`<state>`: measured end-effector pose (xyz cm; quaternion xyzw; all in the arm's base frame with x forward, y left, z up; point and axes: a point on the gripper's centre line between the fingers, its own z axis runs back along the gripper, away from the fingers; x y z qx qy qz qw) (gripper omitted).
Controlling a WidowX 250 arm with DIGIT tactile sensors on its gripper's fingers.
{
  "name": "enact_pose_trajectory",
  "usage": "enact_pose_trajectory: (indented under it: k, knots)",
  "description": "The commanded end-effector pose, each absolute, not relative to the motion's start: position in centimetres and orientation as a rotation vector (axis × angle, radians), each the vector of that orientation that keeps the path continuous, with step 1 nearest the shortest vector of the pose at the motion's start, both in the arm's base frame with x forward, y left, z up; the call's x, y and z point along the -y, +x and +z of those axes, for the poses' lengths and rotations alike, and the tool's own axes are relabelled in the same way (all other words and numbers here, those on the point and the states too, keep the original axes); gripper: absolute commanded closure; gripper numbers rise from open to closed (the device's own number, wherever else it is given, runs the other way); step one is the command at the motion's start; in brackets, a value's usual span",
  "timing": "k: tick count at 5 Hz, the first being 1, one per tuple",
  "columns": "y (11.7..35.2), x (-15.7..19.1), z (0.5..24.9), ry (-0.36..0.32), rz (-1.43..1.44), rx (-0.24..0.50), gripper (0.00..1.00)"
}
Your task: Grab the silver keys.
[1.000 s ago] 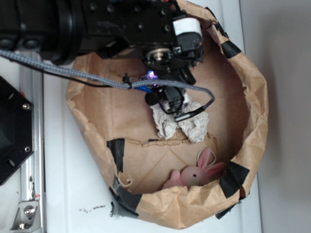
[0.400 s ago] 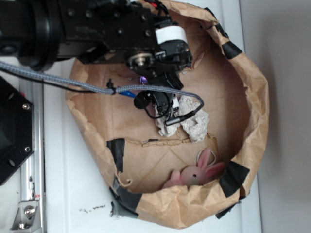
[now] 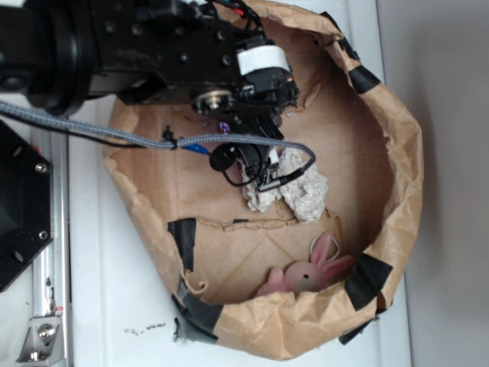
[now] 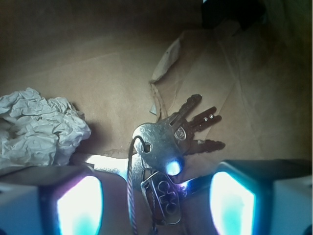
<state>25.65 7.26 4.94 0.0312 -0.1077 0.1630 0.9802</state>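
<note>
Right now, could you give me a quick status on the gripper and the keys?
Gripper open, fingers either side of the silver keys. Not yet gripped. Crumpled paper wad off to one side, clear.

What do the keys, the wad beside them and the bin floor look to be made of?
The silver keys: metal, going by the bright glints on the polished heads; the fanned blades look darker and duller. The white wad: crumpled paper, matte, with sharp creases, though thin cloth can't be ruled out. The bin floor: brown kraft paper or thin card, matte, with folds and a torn flap.
</note>
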Motion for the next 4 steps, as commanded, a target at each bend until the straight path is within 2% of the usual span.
enact_pose_trajectory:
  k: [1, 4]
  knots:
    - [25.38, -7.47, 5.90, 0.070, 0.306, 0.242, 1.00]
    - [24.94, -7.48, 6.72, 0.047, 0.306, 0.227, 1.00]
